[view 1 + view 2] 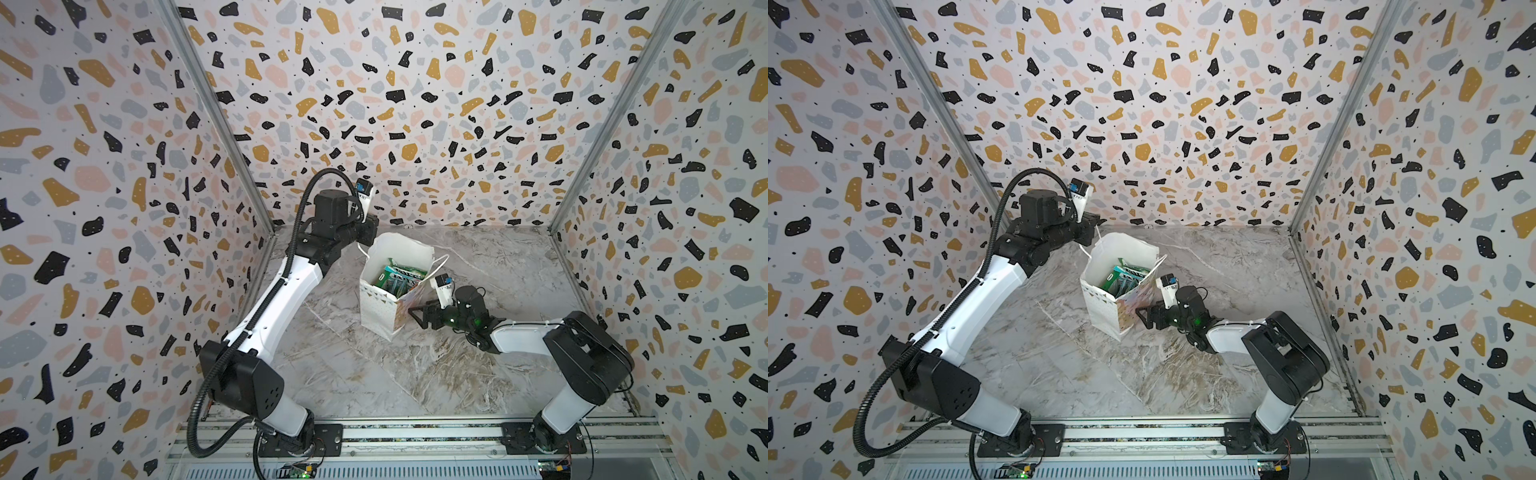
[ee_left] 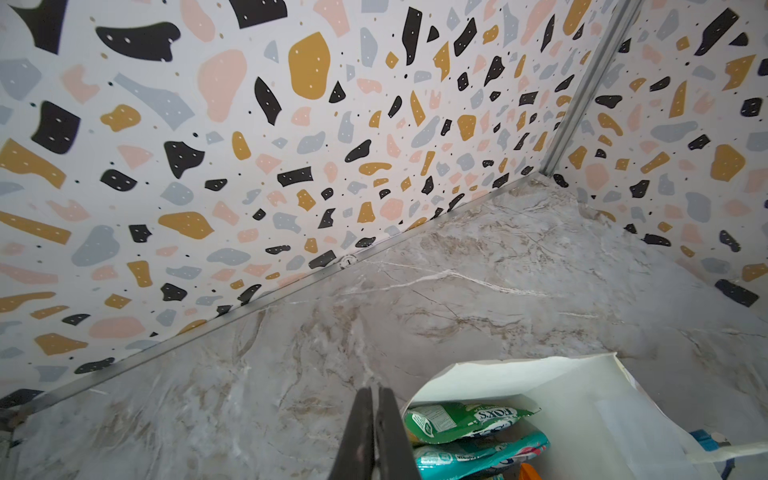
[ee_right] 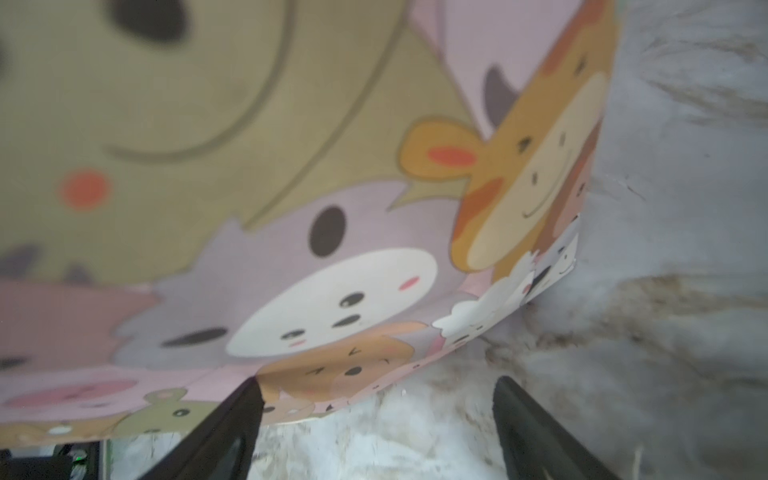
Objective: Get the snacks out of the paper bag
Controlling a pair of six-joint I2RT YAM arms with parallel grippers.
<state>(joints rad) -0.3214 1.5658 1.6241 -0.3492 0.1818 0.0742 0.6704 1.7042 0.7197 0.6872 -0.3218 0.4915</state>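
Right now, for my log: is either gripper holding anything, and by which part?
Left gripper shut at the white paper gift bag's far rim, perhaps on its cord handle; cannot tell. Right gripper open, holding nothing.

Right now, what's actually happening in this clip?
A paper bag stands upright and open on the table, with the snacks inside it and none lying outside yet. The left tool is shut at the bag's far rim, possibly pinching a cord handle, though that is not clear. The right tool is open, low beside the bag's printed side, and grips nothing.
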